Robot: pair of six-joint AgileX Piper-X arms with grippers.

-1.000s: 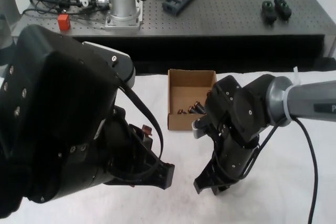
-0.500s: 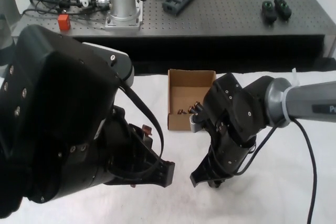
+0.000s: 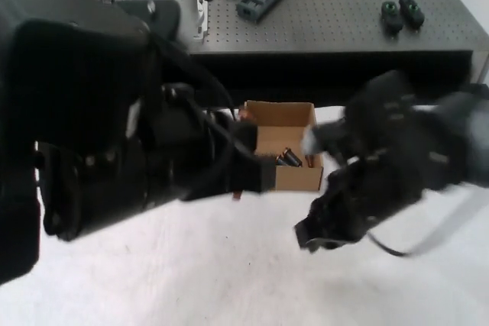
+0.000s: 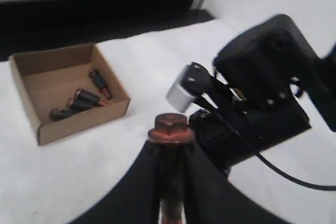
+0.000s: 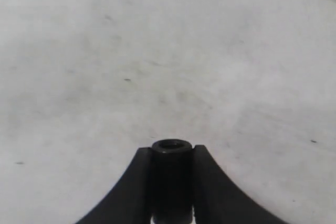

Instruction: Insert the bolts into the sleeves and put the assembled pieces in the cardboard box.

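The left arm has swung out toward the cardboard box (image 4: 79,120). Its left pincer (image 4: 170,148) is clamped on a copper bolt (image 4: 170,128). The right pincer (image 5: 171,155) grips a black sleeve (image 5: 170,177) over the white surface (image 5: 157,51). Poor alignment could jam the bolt on the sleeve's rim and knock either loose.

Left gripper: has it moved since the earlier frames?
Yes. The left gripper, holding a bolt, has swung forward, from well short of the cardboard box to its front-left corner.
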